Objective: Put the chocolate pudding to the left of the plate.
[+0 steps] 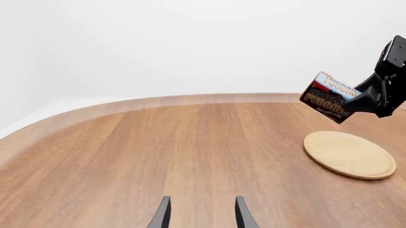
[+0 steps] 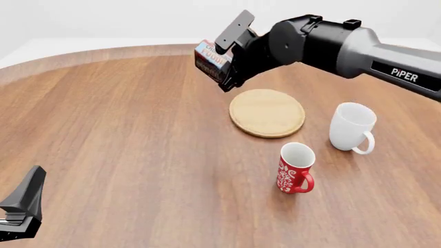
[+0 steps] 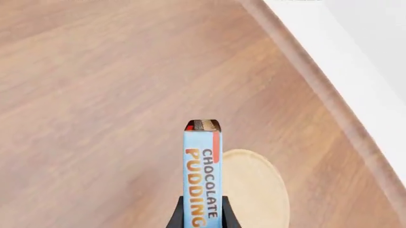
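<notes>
My right gripper (image 2: pixel 222 72) is shut on the chocolate pudding (image 2: pixel 209 61), a small brown box with a light blue and red top band. It holds the box tilted in the air, above the table and just beyond the far left rim of the plate (image 2: pixel 267 112), a flat round light-wood disc. The box (image 1: pixel 330 96), the gripper (image 1: pixel 360 100) and the plate (image 1: pixel 349 154) show in the left wrist view too. In the right wrist view the box (image 3: pixel 202 175) sits between the fingers with the plate (image 3: pixel 257 190) below. My left gripper (image 1: pixel 201 216) is open and empty, low at the near left.
A white mug (image 2: pixel 352 127) stands right of the plate. A red patterned mug (image 2: pixel 296 168) stands in front of the plate. The table's straight far edge (image 2: pixel 103 54) runs behind the held box. The left arm (image 2: pixel 20 209) rests at the near left corner.
</notes>
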Robot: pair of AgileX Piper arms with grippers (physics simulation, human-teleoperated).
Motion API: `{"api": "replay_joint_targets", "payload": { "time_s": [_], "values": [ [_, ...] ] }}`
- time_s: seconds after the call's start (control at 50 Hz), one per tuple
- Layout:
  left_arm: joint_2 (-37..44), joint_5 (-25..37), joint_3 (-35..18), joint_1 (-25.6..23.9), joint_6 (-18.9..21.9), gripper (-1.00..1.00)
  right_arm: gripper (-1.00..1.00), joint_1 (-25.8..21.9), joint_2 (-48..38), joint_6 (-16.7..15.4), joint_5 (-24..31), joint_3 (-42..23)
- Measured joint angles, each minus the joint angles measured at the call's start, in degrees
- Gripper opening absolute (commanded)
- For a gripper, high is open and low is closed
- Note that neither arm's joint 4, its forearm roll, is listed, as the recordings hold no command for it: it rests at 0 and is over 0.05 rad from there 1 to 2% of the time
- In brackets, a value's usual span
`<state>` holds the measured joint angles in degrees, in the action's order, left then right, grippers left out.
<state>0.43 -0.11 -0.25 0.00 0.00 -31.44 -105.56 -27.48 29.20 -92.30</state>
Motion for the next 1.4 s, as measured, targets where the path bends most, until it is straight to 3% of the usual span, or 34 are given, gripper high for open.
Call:
{"api": "replay_joint_targets", "payload": {
  "time_s": [0.88,1.4],
  "values": [
    [0.0,0.0,0.0,0.0,0.0,1.0,-1.0,1.8,-28.4,-1.4,14.5,-37.9],
    [0.0,0.0,0.0,0.0,0.0,1.0,-1.0,2.2,-39.6,-0.2,16.9,-47.5]
  ]
}}
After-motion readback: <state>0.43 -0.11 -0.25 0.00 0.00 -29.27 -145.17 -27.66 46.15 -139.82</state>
